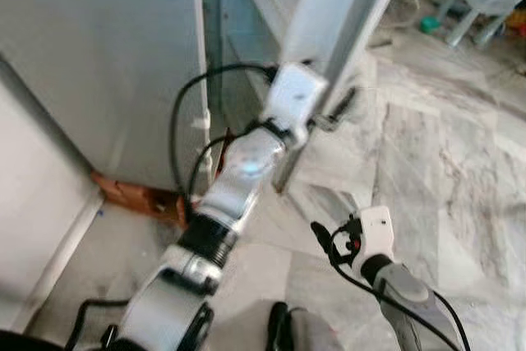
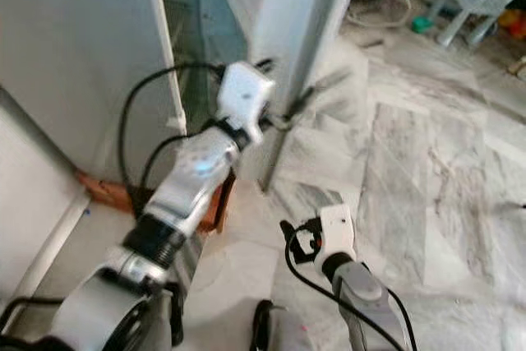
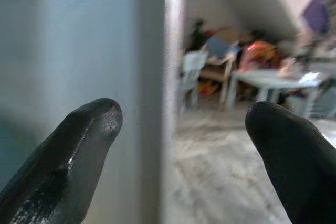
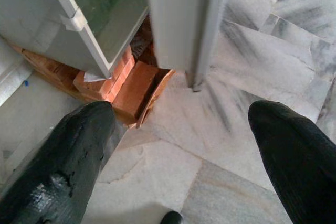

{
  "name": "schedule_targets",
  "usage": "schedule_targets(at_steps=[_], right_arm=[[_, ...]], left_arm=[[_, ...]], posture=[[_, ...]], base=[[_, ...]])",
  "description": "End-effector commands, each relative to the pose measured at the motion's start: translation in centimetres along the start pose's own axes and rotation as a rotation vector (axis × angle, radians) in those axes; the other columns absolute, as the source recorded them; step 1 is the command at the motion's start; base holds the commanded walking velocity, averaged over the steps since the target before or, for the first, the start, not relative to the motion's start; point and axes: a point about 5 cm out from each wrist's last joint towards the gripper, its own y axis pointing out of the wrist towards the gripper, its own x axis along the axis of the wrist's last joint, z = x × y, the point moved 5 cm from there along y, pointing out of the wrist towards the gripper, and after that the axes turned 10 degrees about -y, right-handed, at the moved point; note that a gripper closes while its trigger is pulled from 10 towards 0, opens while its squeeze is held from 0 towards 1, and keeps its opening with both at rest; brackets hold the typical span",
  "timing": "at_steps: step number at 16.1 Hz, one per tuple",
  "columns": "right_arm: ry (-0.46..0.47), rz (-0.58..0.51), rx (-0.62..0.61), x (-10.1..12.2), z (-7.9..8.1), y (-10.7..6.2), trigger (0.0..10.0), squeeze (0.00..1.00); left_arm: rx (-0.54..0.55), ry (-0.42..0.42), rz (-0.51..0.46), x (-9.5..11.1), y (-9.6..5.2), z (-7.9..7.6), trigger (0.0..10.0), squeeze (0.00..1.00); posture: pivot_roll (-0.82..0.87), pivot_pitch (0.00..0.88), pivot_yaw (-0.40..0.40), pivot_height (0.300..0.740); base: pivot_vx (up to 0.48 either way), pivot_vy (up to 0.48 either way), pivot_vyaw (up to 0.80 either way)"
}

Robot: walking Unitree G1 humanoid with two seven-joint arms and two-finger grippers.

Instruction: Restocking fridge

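Note:
The grey fridge (image 1: 107,63) stands at the left with its door (image 1: 329,14) swung open, white inner lining towards me. My left arm reaches forward to the door's upright side edge. The left gripper (image 3: 181,129) is open, and the door's grey edge (image 3: 157,77) runs between its fingers (image 3: 73,156) without either pad visibly touching it. In the left eye view that gripper (image 1: 335,111) sits right at the door edge. My right gripper (image 4: 178,145) is open and holds nothing, hanging low over the floor in front of the fridge's base (image 1: 329,240).
Red bricks (image 4: 131,85) prop up the fridge's base and jut out by the door's bottom corner. Marble floor (image 1: 444,170) spreads to the right. Light plastic chairs (image 1: 485,2) and blurred clutter stand far back right. A wall or cabinet face (image 1: 33,195) closes the left side.

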Motion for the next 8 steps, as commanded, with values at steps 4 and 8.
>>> schedule_targets(at_steps=[4, 8], right_arm=[[-0.011, -0.036, -0.030, 0.6, -0.5, 0.0, 10.0, 0.00], [-0.016, -0.054, -0.044, 0.9, -0.6, 0.2, 10.0, 0.00]], left_arm=[[0.192, 0.024, 0.107, -3.2, -4.2, 6.3, 10.0, 0.00], [0.236, 0.057, 0.180, -5.8, -7.4, 6.5, 10.0, 0.00]], posture=[[0.06, 0.180, -0.111, 0.740], [0.07, 0.184, -0.110, 0.740]], base=[[0.079, -0.083, -0.20], [0.303, -0.368, -0.30]])
